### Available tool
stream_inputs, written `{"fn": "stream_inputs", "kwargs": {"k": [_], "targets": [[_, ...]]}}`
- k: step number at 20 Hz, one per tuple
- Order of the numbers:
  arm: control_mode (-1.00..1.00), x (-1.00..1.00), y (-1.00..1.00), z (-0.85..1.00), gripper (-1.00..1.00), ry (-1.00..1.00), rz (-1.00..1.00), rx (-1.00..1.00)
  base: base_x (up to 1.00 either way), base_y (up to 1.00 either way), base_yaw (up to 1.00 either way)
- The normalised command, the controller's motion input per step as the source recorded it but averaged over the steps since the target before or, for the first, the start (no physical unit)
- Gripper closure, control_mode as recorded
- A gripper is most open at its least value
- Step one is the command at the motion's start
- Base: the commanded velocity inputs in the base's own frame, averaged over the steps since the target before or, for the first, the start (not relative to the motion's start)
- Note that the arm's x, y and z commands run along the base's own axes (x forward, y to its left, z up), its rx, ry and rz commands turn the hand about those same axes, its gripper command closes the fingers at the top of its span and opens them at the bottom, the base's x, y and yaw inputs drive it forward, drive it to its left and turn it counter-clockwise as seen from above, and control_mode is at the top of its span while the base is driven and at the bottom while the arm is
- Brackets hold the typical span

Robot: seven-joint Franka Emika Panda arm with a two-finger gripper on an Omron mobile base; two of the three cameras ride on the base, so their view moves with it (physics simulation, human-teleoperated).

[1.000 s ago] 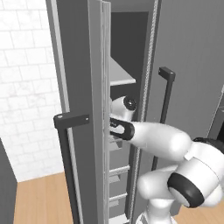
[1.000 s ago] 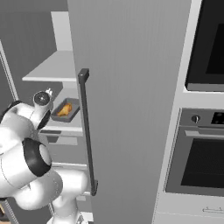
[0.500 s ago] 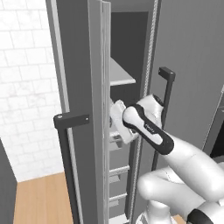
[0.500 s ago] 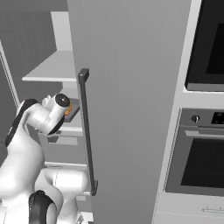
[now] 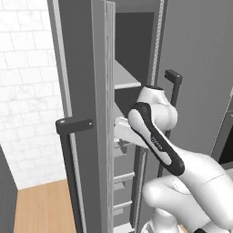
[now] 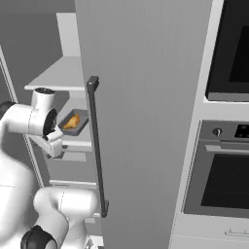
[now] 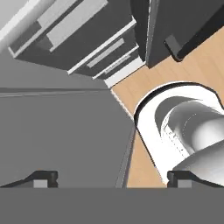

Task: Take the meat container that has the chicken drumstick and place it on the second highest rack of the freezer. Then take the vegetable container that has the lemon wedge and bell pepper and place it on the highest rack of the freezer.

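The gripper (image 7: 111, 179) is held wide and empty inside the freezer (image 6: 146, 97), pulled back from the tray (image 6: 74, 122) since a second ago. The drumstick (image 6: 72, 121) lies in it, under the top shelf (image 6: 58, 75).

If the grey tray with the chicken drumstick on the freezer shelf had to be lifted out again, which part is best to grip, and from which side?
Probably the front rim of the grey tray, approached from the freezer's open front. The tray is shallow with a thin raised wall, and its front edge faces the opening, while a shelf sits close above, so coming from above looks cramped. The chicken drumstick lies in the middle, leaving the rim free. The gripper is open.
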Motion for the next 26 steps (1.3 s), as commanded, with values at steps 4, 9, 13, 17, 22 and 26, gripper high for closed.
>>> {"fn": "stream_inputs", "kwargs": {"k": [4, 9, 13, 17, 22, 26], "targets": [[-1.00, -0.94, -0.83, 0.06, -1.00, -0.01, 0.47, -0.33, 0.00, 0.00, 0.00], [-1.00, -0.76, -0.99, 0.14, -1.00, -0.04, 0.40, -0.14, 0.00, 0.00, 0.00], [-1.00, -0.25, -0.77, 0.37, -1.00, -0.02, 0.31, -0.02, 0.00, 0.00, 0.00], [-1.00, 0.16, -0.22, 0.12, -1.00, 0.01, 0.14, 0.03, 0.00, 0.00, 0.00], [-1.00, -0.01, 0.02, -0.03, -1.00, 0.00, 0.00, 0.02, 0.00, 0.00, 0.00], [1.00, -0.17, 0.00, -0.12, -1.00, -0.01, 0.00, 0.06, -0.08, 0.00, 0.00]]}}
